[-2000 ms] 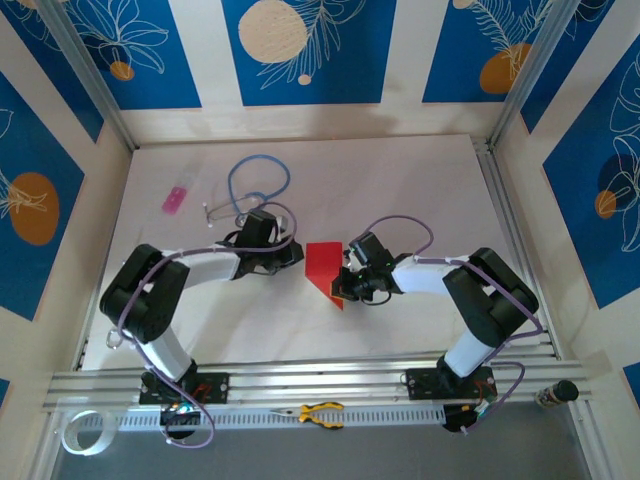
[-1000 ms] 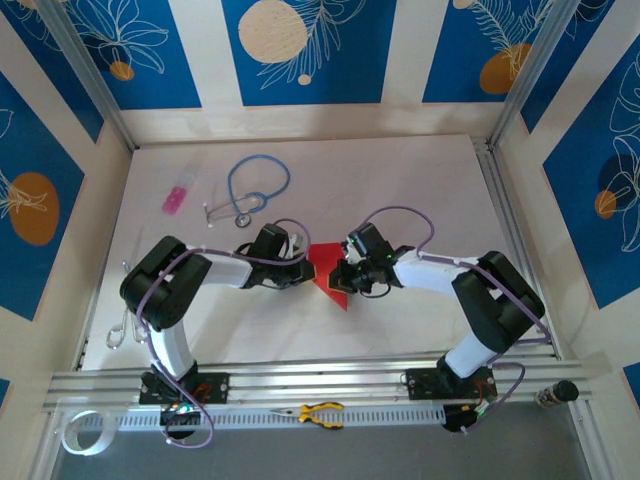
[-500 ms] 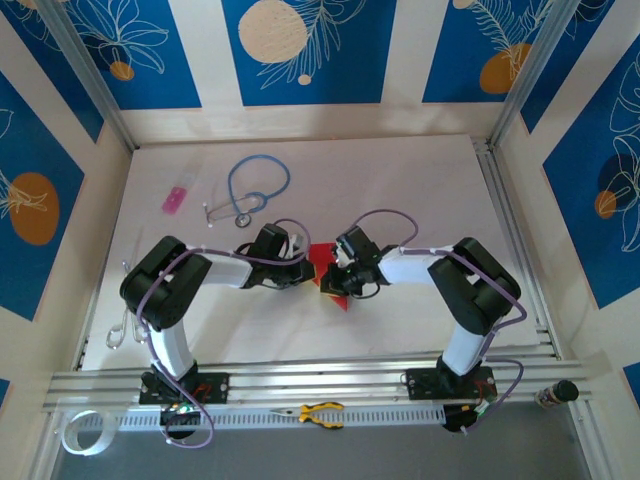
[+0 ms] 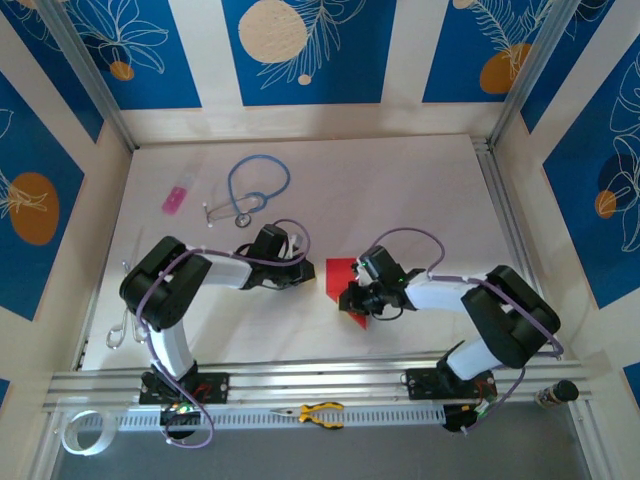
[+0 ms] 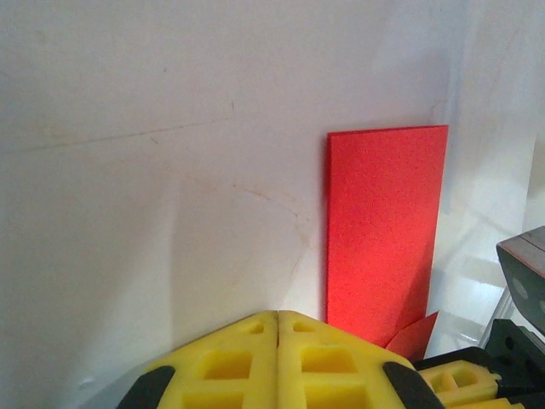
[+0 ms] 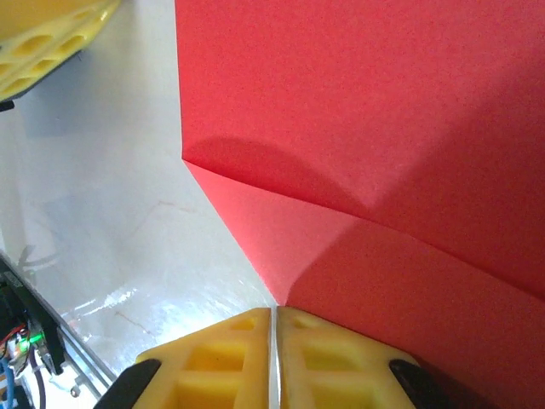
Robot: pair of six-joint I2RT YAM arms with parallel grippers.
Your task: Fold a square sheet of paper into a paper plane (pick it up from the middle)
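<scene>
The partly folded red sheet (image 4: 342, 272) lies near the centre of the table (image 4: 420, 190); the right claw (image 6: 273, 311), fingers slightly open, sits at its folded corner, seemingly pressing the crease; the left claw (image 5: 278, 319), closed, hovers apart at the sheet's 9 o'clock.

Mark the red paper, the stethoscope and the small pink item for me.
red paper (image 4: 340, 272): top view, on the bare upper-left part of the sheet.
stethoscope (image 4: 242, 220): top view, on the chest piece.
pink item (image 4: 175, 199): top view, on its middle.
</scene>
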